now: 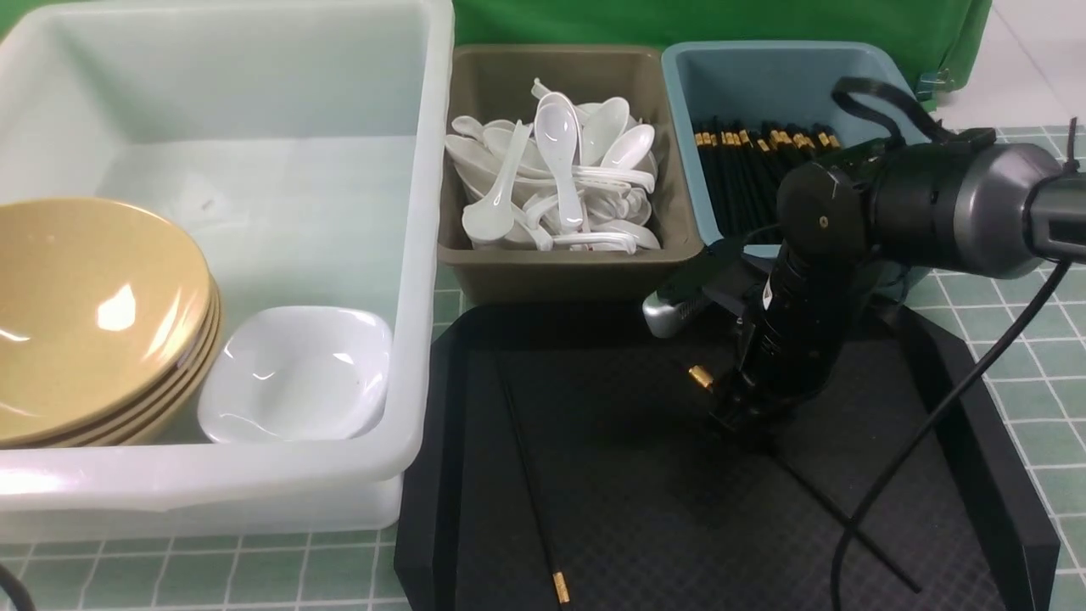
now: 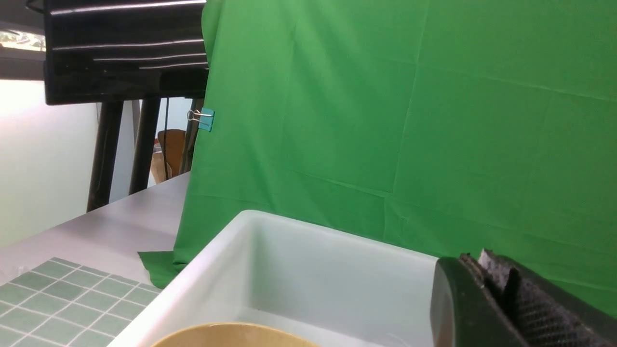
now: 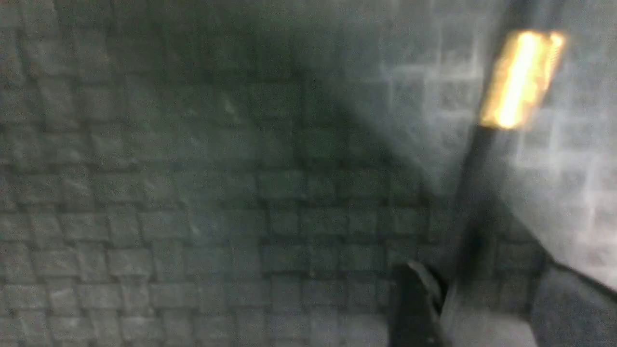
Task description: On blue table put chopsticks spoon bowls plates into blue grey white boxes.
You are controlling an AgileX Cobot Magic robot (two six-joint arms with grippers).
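Tiles of the blue table (image 1: 1044,407) are showing round everything. On it the translucent white box (image 1: 424,255), the biggest of the three, is holding a stack of tan bowls (image 1: 85,314) with a white plate (image 1: 297,373) resting just beside them. The black tray (image 1: 594,475) is lying in front of the two smaller boxes. The olive-grey box (image 1: 475,93) is carrying a heap of white soup spoons (image 1: 556,161), and the dusty blue box (image 1: 764,76) a row of black chopsticks (image 1: 747,161).

The right claw (image 1: 747,422) is hanging low over the tray. Its jaws are looking spread in the blurred wrist view, with one loose chopstick (image 1: 701,376) running between them unpinched. The left claw (image 2: 475,260) is hanging by the white box, jaws pressed together on nothing. A second loose chopstick (image 1: 530,484) is lying towards the tray's left side.

These sticks are likely handling as light, stiff and slick, and lying flat they are giving little to get under. I am judging the best hold to be across the shaft, close behind the gold band. A loose pinch would be letting it swivel or slip. No brand, label or writing is showing legibly anywhere.
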